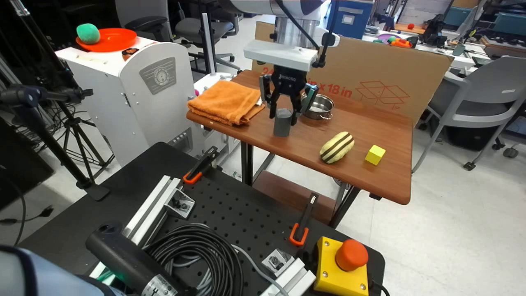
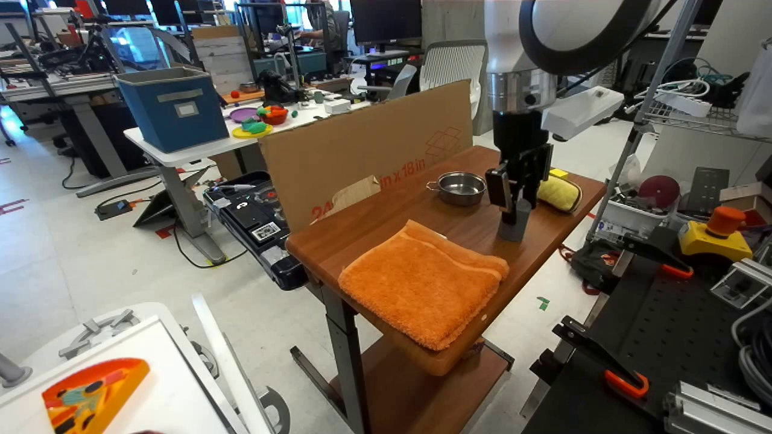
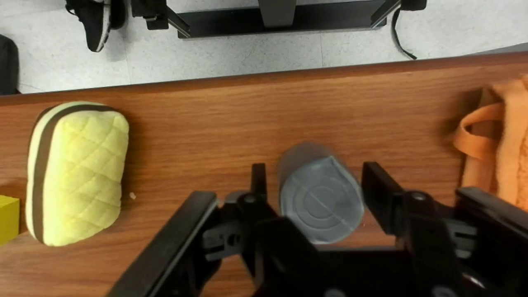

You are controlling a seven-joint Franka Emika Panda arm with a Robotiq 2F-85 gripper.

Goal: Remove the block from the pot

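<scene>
The pot [image 1: 317, 114] is a small round metal pot with side handles, on the brown table behind my gripper; it also shows in an exterior view [image 2: 463, 198]. No block shows in the visible part of its inside; the block is on the table, between my fingers. My gripper [image 1: 282, 116] is low over the table, its fingers open on either side of a grey cylinder [image 1: 282, 126] that stands on the table. In the wrist view, the gripper [image 3: 313, 171] shows a gap between its left finger and the cylinder [image 3: 324, 202]; the right finger is very close to it.
A folded orange towel [image 2: 422, 283] lies on the table [image 1: 370, 123] beside the cylinder. A yellow striped soft piece [image 1: 337, 147] and a yellow cube [image 1: 375, 155] lie on the other side. A cardboard panel [image 1: 370, 70] stands along the table's back edge.
</scene>
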